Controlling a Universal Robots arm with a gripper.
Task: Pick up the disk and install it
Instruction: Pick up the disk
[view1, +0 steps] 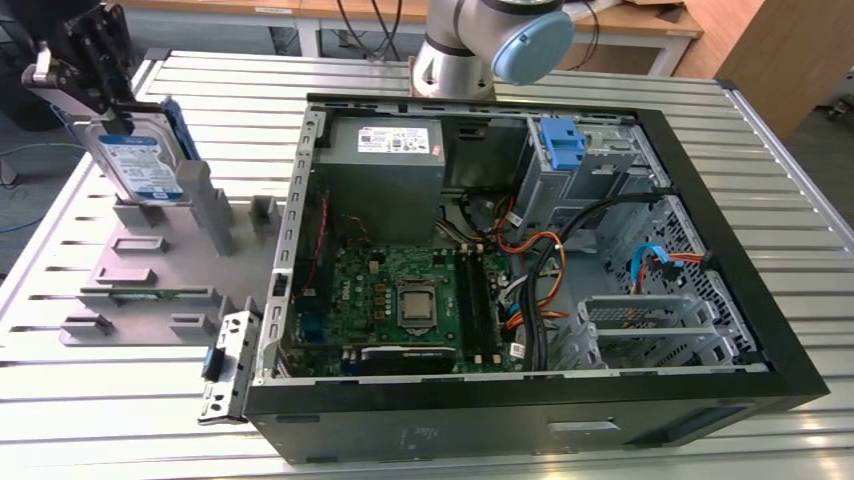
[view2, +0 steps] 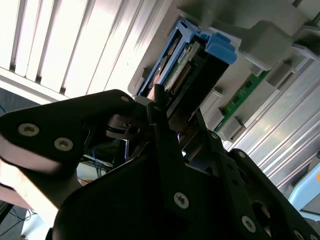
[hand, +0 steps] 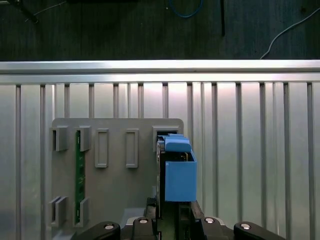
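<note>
The disk (view1: 139, 163), a silver drive with a white-and-blue label and blue side rails, stands upright on edge at the exterior view's far left. Its lower edge is at or just above a slot in the grey holder plate (view1: 160, 262); I cannot tell which. My gripper (view1: 112, 120) comes down from above and is shut on the disk's top edge. In both wrist views the disk (view2: 196, 59) (hand: 179, 176) sticks out between the black fingers (view2: 161, 116), with the gripper (hand: 172, 212) close behind it.
An open computer case (view1: 747, 330) lies at centre and the exterior view's right, holding a grey power-supply box (view1: 384, 150), a motherboard (view1: 400, 300), loose cables and a drive cage with a blue latch (view1: 563, 142). A green circuit strip (view1: 144, 293) sits on the holder plate.
</note>
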